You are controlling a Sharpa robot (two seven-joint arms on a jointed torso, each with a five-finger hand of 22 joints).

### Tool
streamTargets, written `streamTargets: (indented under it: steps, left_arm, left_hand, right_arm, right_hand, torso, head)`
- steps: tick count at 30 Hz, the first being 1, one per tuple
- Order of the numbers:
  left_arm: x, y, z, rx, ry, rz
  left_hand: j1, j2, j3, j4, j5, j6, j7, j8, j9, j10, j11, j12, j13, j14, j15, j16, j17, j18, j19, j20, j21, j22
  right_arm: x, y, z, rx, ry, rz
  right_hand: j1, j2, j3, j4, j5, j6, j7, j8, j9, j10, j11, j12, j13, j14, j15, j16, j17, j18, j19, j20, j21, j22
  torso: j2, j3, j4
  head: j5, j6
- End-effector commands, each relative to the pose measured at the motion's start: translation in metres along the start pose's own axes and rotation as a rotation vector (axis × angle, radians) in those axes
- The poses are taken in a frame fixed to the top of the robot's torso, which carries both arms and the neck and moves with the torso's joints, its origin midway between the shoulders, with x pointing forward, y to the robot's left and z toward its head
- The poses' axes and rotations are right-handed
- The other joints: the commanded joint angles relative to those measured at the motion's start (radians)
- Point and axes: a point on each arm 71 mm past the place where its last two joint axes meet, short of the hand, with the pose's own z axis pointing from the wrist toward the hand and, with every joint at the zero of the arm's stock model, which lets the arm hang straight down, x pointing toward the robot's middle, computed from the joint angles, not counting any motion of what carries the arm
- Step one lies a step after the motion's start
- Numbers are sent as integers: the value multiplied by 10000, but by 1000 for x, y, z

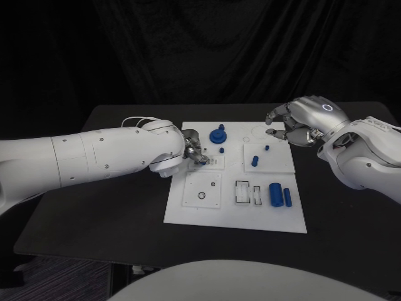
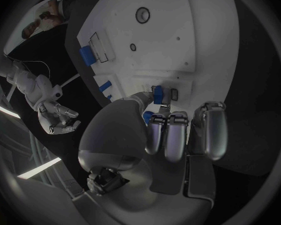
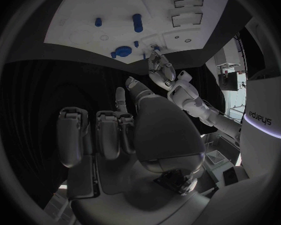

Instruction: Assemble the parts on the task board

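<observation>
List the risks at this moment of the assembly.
1. The left robot hand pinches a small blue part only at its fingertips above the task board; it may slip or tilt before it seats.
2. The flat round blue part lies close by that hand; a sideways move may knock it.
3. The right robot hand hovers over the board's far corner, fingers curled; lowering may bump the blue peg.

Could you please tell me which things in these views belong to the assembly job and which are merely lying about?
Job:
task board
blue parts, e.g. the large cylinder
left hand, pinching a small blue part
right hand, holding nothing

Lying about:
nothing apart from the black table
</observation>
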Motion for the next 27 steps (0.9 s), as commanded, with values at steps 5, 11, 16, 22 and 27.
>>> streamTargets:
  steps: [5,11,16,22,27]
  left_arm:
    - [2,-1,2,274,-153,-116]
    - [2,-1,3,314,-173,-131]
    - [3,-2,3,363,-168,-132]
    - [4,-3,4,363,-101,-88]
    - [5,-4,4,349,-28,-40]
  left_hand:
    - [-86,53,84,-48,-47,736,-642,-67,-10,1047,-49,24,2609,1055,-65,26,2634,-72,-5,-18,-52,1900]
    - [-102,56,111,-64,-45,738,-643,-80,-1,1047,-51,24,2609,1055,-65,26,2634,-71,-8,-18,-59,1899]
    - [-102,56,111,-64,-45,738,-643,-80,-1,1047,-51,24,2609,1055,-65,26,2634,-71,-8,-18,-59,1899]
    - [-134,62,145,-79,-47,757,-644,-88,14,1047,-51,24,2609,1055,-66,26,2634,-69,-14,-18,-72,1896]
    - [-162,66,162,-82,-54,774,-645,-91,25,1047,-52,24,2609,1055,-66,26,2634,-68,-17,-18,-78,1895]
  right_arm:
    - [1,-3,-1,234,80,-60]
    - [2,-3,-1,276,127,-68]
    - [3,-4,-1,302,160,-70]
    - [4,-4,-1,339,189,-78]
    - [4,-5,-1,379,220,-98]
  right_hand:
    - [93,18,53,5,43,93,-3,46,16,1060,17,27,2629,814,24,-37,1559,147,659,43,-38,2335]
    - [110,17,61,-5,58,92,-2,44,20,1060,18,27,2629,813,24,-40,1553,149,657,44,-43,2334]
    - [110,17,61,-5,58,92,-2,44,20,1060,18,27,2629,813,24,-40,1553,149,657,44,-43,2334]
    - [120,19,67,-10,68,91,0,43,22,1060,20,27,2629,814,25,-37,1559,148,657,44,-42,2334]
    - [130,20,72,-15,76,91,1,42,25,1060,22,27,2629,814,26,-38,1558,148,658,44,-41,2335]
  torso:
    - [-6,1,-3]
    - [-5,6,-13]
    - [-9,8,-20]
    - [-11,13,-11]
    - [-12,12,-10]
  head:
    - [-2,-2]
    - [6,-2]
    - [10,-2]
    - [-1,-2]
    - [21,-2]
